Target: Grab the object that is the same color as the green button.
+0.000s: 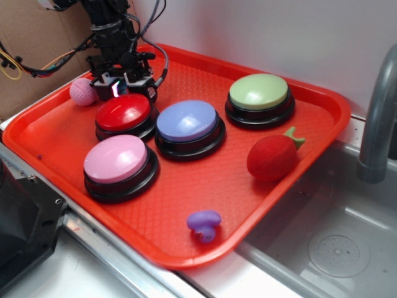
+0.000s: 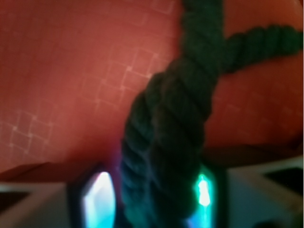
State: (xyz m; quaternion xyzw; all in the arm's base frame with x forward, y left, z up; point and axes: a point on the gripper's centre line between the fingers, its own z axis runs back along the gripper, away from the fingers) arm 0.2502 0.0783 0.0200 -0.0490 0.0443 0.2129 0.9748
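The dark green knotted rope piece (image 2: 171,118) fills the wrist view, lying on the red tray with its lower end between my two lit fingertips. My gripper (image 2: 154,194) holds it with both pads close against its sides. In the exterior view my gripper (image 1: 122,89) is low over the tray's back left, just behind the red button (image 1: 124,113), and the rope is hidden under it. The pale green dome button (image 1: 258,93) with a black base stands at the tray's back right, well away from my gripper.
On the red tray (image 1: 205,186) stand a blue-lilac button (image 1: 187,121) and a pink button (image 1: 116,159). A pink ball (image 1: 82,91) lies left of my gripper. A red plush strawberry (image 1: 273,156) and a small purple toy (image 1: 204,223) lie nearer the front. A grey faucet (image 1: 378,118) and sink are at the right.
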